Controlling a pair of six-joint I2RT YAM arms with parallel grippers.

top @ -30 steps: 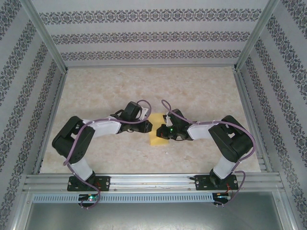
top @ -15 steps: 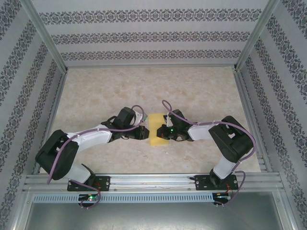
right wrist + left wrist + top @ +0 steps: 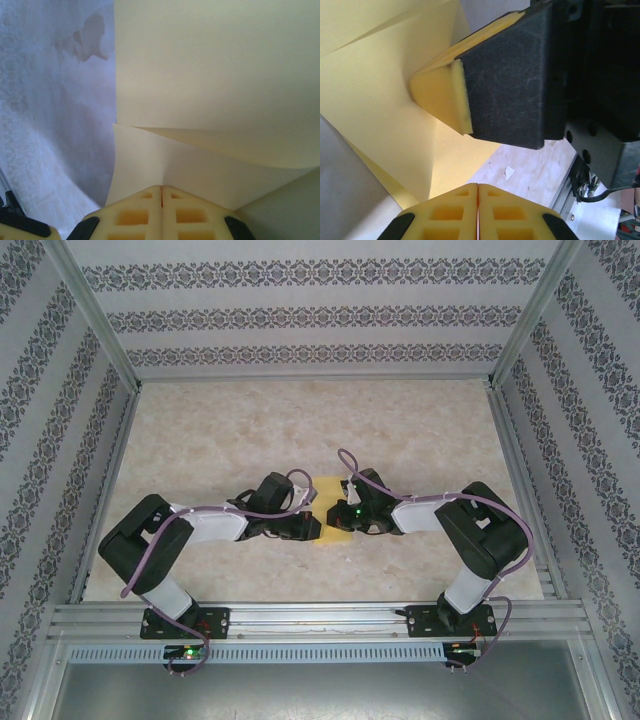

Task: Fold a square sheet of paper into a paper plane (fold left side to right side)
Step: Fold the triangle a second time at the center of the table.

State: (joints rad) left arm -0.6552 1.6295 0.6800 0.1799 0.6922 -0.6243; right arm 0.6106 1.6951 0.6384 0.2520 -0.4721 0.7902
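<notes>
The square sheet of paper [image 3: 328, 490] is yellow and lies mid-table between my two grippers, partly folded with a flap lifted. My right gripper [image 3: 342, 514] is shut on it. In the right wrist view the paper [image 3: 210, 75] rises straight out of the closed tips [image 3: 161, 187] with a crease there. My left gripper [image 3: 312, 527] sits at the sheet's left side, jaws shut [image 3: 478, 185]. The paper [image 3: 380, 115] runs beside and behind its left finger, and no paper shows between the pads. The right gripper's black finger [image 3: 515, 85] stands on the sheet just ahead.
The marble tabletop [image 3: 420, 430] is walled by patterned panels on three sides. An aluminium rail [image 3: 320, 620] carrying both arm bases runs along the near edge. A small white fleck [image 3: 509, 172] lies on the table near the left fingertips.
The left arm shifted right and nearer, bringing its gripper against the sheet's left side, and its jaws closed fully. The right arm and its grip stayed put.
</notes>
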